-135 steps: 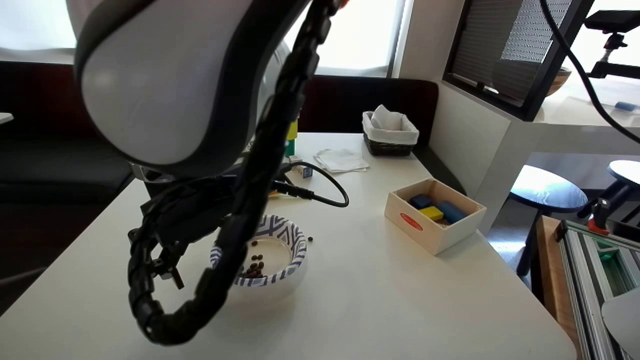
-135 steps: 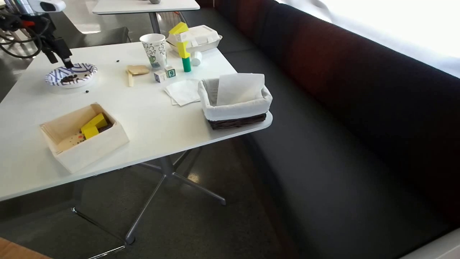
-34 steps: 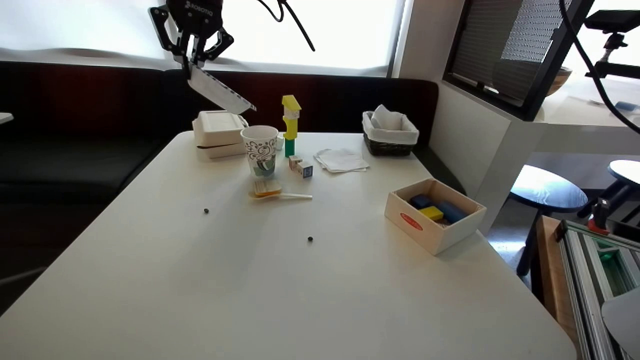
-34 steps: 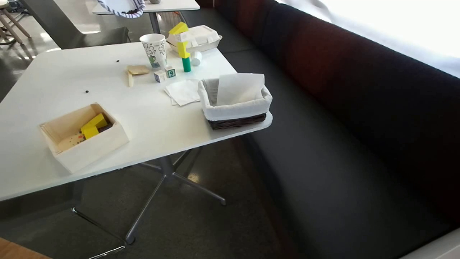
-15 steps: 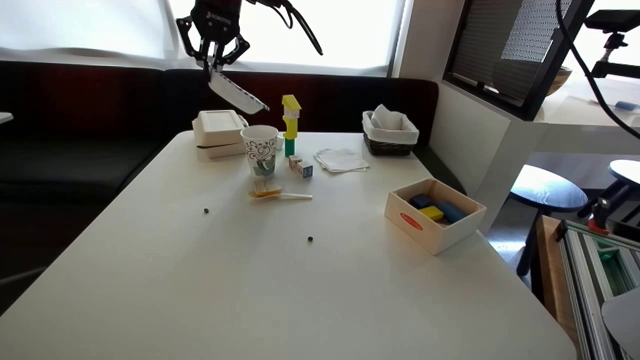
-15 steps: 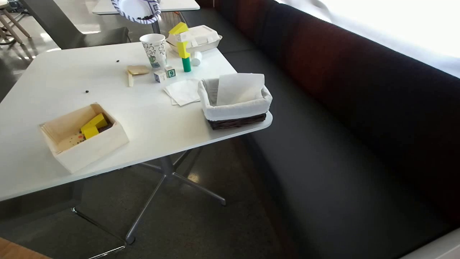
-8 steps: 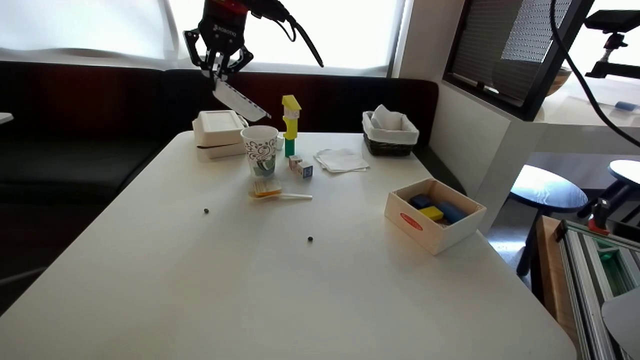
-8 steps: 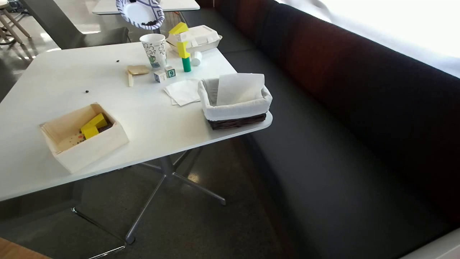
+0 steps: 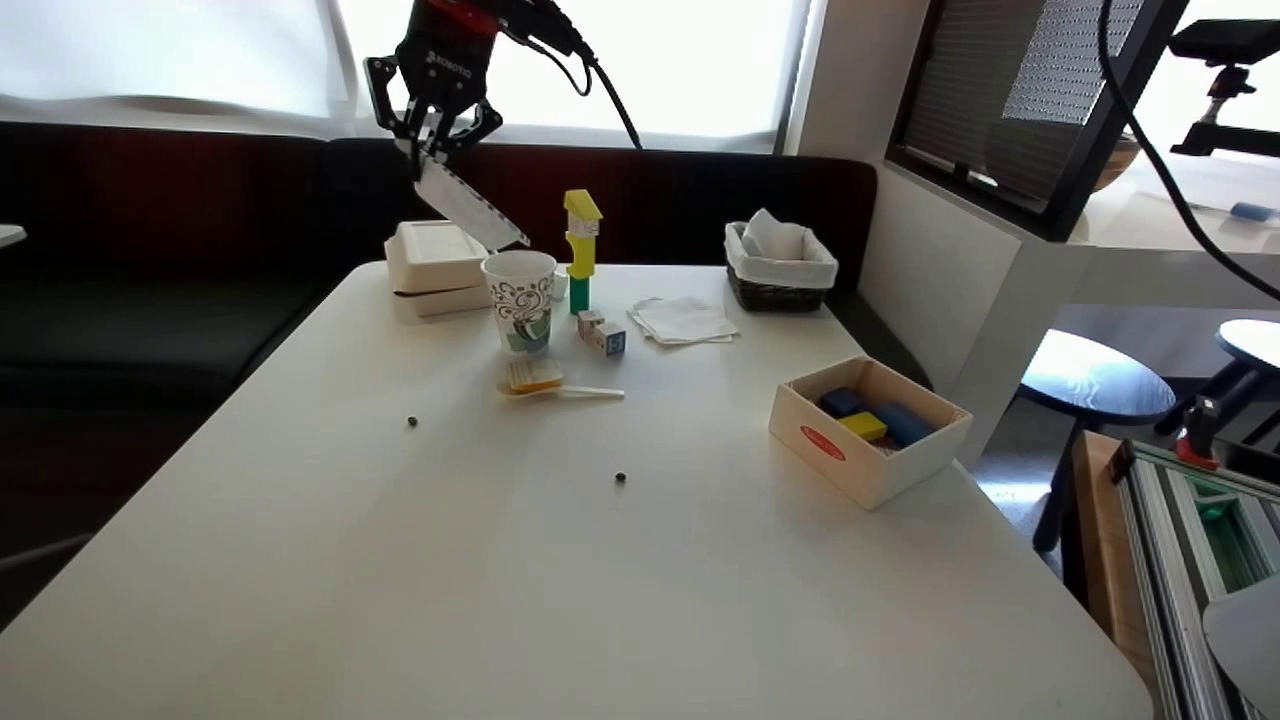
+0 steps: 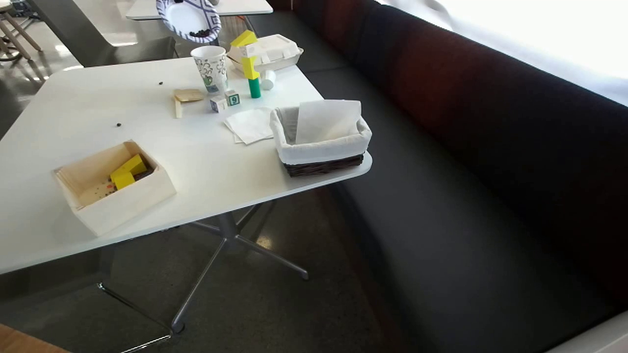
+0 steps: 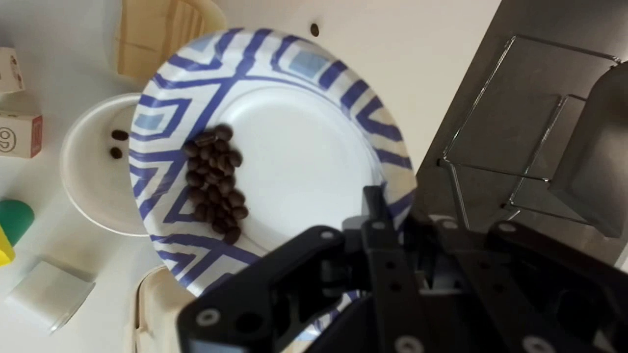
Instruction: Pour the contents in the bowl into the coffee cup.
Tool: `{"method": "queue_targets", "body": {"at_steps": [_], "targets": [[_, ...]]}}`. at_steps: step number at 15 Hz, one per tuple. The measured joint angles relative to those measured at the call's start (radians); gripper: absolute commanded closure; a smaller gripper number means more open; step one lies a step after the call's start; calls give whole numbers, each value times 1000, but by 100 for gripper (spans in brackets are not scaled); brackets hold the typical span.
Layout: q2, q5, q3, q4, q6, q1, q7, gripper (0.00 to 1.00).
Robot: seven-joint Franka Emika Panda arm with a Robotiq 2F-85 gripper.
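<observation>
My gripper (image 11: 395, 211) is shut on the rim of the striped bowl (image 11: 304, 157), one fingertip showing inside it. The bowl (image 9: 460, 205) hangs steeply tilted in an exterior view, its low edge just above and behind the coffee cup's mouth. The contents, dark beans (image 11: 216, 181), are heaped against the low side of the bowl; the heap (image 10: 200, 34) also shows in an exterior view. Upright on the table stands the patterned coffee cup (image 9: 522, 300). In the wrist view the bowl covers part of the cup (image 11: 98, 196), and two beans (image 11: 117, 142) lie inside it.
Close behind the cup are a white takeaway box (image 9: 440, 250) and a yellow-green block tower (image 9: 581, 250). Letter blocks (image 9: 608, 338), a spoon (image 9: 590, 392), napkins (image 9: 685, 320), a lined basket (image 9: 775, 298) and a wooden box (image 9: 850, 475) sit around. Two stray beans (image 9: 412, 421) dot the table.
Nine seconds ago the bowl rested on the table; it was gripped, lifted, tilted and carried over to the cup. During the last half second it has tipped more and shifted slightly, low edge dropping.
</observation>
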Motion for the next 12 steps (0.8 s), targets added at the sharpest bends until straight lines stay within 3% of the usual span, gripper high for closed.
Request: {"method": "queue_targets", "body": {"at_steps": [12], "targets": [[8,94,31,4,-51,-66,-100,98]]}}
